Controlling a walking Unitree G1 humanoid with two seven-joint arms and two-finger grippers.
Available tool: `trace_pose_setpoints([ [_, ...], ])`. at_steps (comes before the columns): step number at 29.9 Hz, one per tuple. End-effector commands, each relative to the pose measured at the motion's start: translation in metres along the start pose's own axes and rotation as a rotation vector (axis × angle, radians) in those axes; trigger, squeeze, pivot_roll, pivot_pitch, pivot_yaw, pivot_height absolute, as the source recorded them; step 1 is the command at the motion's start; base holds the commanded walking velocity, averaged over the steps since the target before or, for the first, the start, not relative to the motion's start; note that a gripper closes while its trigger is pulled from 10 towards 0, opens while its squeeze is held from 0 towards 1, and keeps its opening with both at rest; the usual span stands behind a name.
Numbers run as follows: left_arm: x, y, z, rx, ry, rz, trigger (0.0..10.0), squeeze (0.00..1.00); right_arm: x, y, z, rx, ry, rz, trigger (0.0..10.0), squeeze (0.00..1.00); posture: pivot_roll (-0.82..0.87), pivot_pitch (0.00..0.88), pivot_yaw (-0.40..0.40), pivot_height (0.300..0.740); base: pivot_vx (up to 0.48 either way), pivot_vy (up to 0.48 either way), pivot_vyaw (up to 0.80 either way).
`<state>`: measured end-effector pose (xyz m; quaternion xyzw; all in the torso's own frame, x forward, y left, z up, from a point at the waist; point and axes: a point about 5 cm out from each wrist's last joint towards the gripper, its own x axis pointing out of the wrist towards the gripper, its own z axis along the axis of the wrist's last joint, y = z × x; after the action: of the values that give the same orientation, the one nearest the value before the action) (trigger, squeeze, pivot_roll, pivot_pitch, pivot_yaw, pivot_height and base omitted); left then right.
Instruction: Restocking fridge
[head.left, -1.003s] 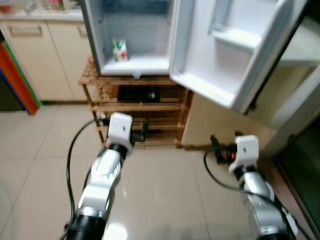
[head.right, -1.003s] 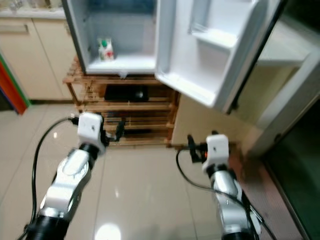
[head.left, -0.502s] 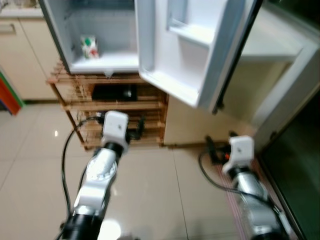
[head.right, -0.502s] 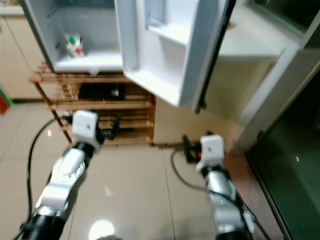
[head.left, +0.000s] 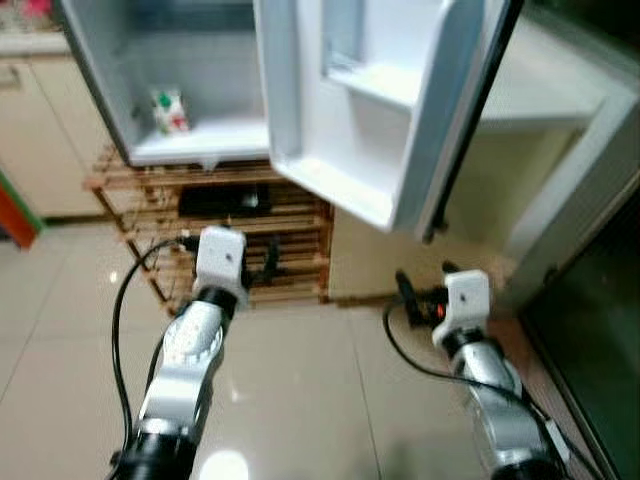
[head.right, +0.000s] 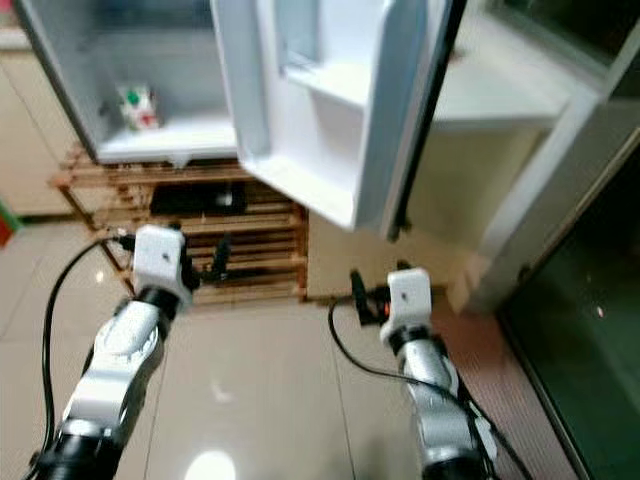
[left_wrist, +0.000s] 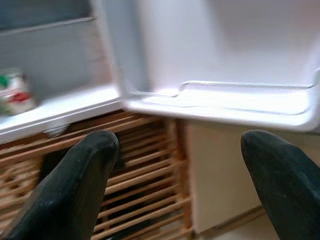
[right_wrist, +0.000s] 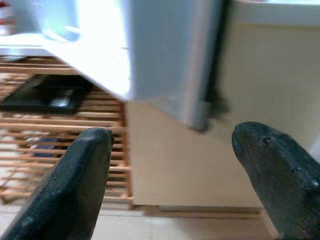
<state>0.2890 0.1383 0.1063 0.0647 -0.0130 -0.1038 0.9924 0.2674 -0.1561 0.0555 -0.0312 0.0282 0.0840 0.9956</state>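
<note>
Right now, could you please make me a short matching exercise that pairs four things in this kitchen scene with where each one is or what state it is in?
Things:
1. carton
2. fridge door
3. wooden rack
4. left claw

Places or states:
A. under the fridge, standing on the floor
B. swung wide open
C. inside the fridge, on its white floor
D. open, holding nothing

Pairs: 1-C, 2-B, 3-A, 4-D
</note>
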Motion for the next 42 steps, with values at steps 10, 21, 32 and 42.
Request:
trace_pose_setpoints([
  [10,0.005,-0.013,0.008,0.068,-0.021,-0.043,10.0,0.0,0.005,-0.033,-0.004,-0.073,0.056,-0.161,10.0,0.0,-0.05,0.0,0.009,0.74,0.185,0.0,0.0],
  [21,-0.002,-0.006,0.008,0.07,-0.021,-0.027,10.0,0.0,0.031,-0.062,0.01,-0.072,0.047,-0.237,10.0,0.0,0.0,0.0,0.002,0.74,0.0,0.0,0.0],
  [32,-0.019,0.008,0.005,0.092,0.016,-0.002,10.0,0.0,0.05,-0.086,0.016,-0.064,0.106,-0.295,10.0,0.0,0.05,0.0,0.0,0.74,0.0,0.0,0.0],
  [42,-0.03,0.008,-0.004,0.096,0.081,0.007,10.0,0.0,0.058,-0.103,0.023,-0.139,0.18,-0.361,10.0,0.0,0.08,0.015,-0.014,0.74,0.0,0.0,0.0],
])
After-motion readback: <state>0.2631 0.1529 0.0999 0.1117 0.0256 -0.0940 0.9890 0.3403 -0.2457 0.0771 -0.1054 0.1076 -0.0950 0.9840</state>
